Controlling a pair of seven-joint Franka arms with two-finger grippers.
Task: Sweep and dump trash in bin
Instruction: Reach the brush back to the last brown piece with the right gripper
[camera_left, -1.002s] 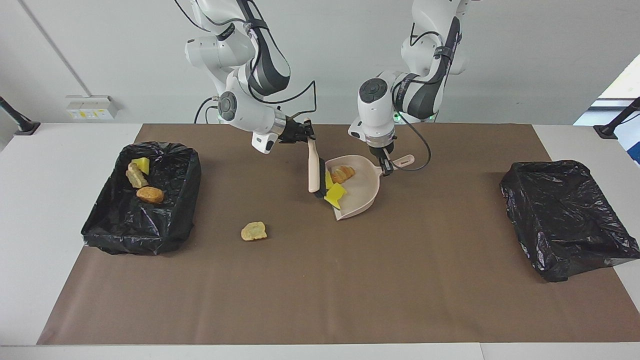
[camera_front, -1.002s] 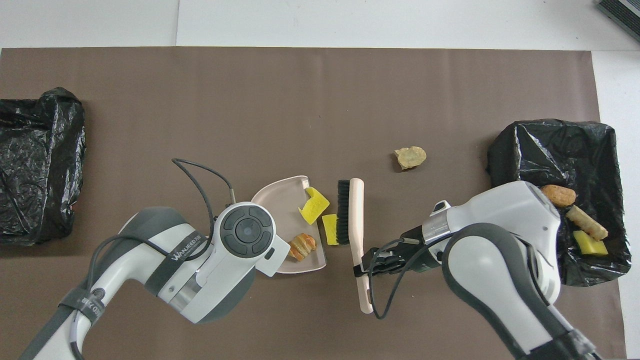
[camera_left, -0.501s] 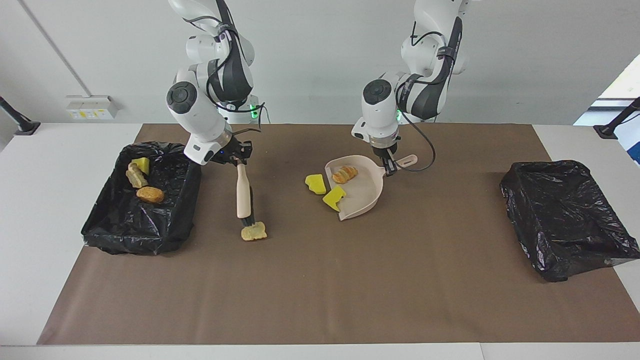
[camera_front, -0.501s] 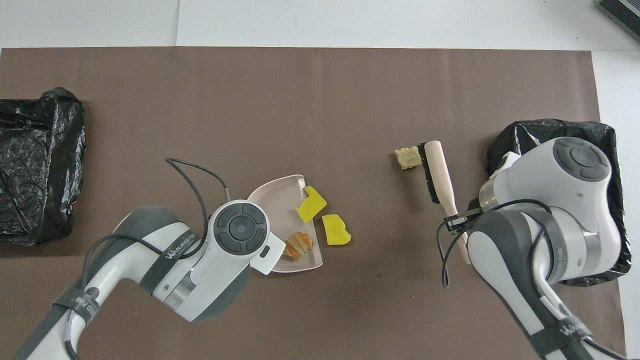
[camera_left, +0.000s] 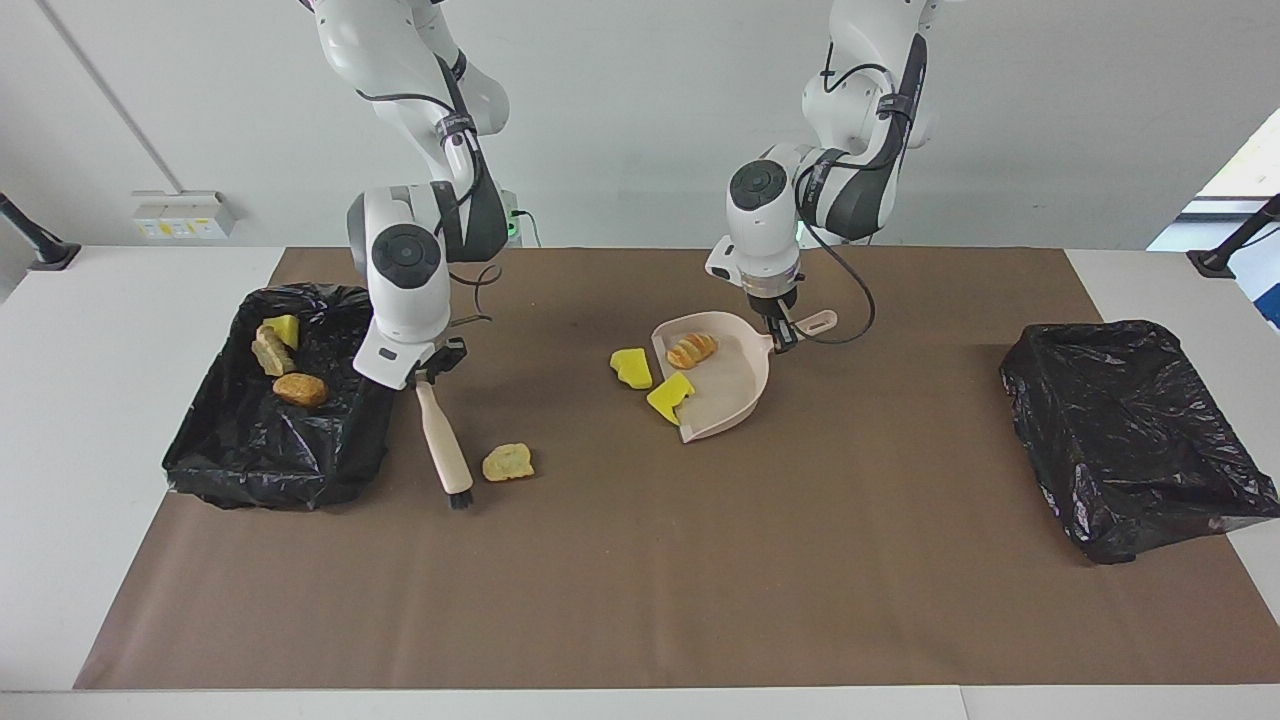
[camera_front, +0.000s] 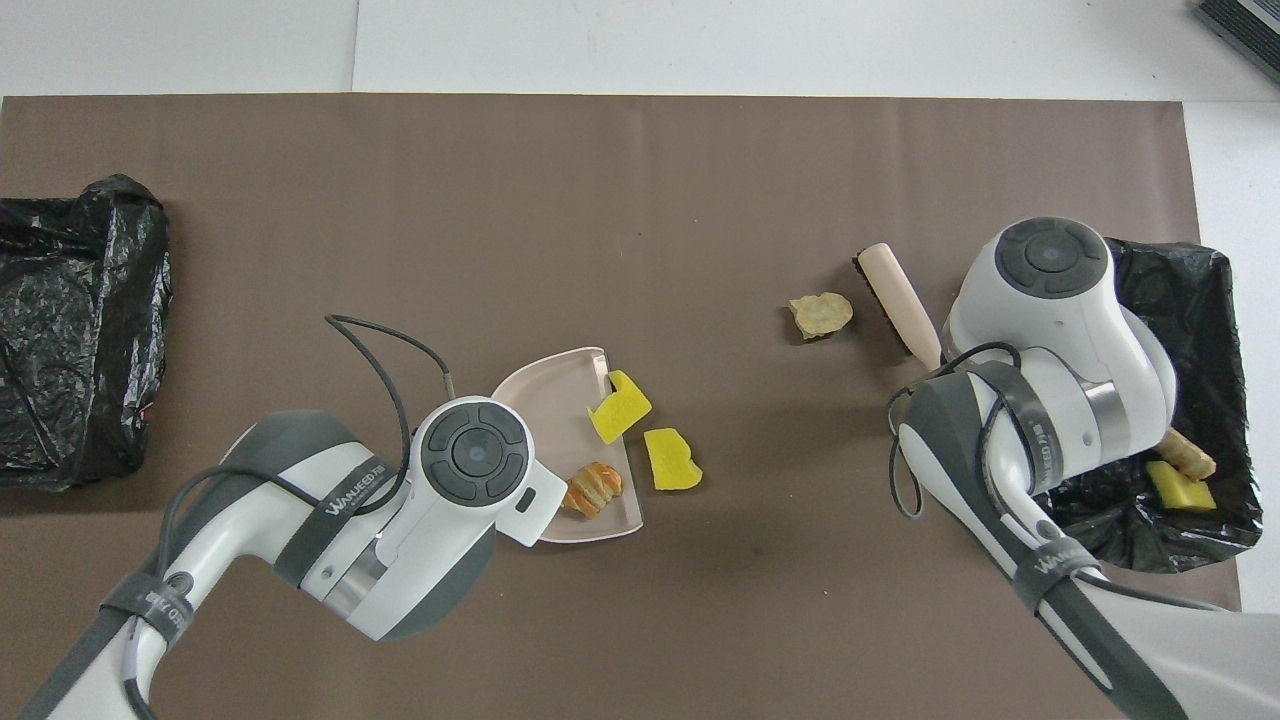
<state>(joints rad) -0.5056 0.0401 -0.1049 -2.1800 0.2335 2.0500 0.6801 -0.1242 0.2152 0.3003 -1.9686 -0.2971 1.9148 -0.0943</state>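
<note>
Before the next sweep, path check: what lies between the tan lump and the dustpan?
Brown mat and a yellow piece at the pan's edge between tan lump and dustpan, seen in both views.

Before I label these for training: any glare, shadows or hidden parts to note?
Facing view: bright window at one edge, glare on the bin liner. Overhead view: soft shadow beside the lump; right arm hides part of its bin.
</note>
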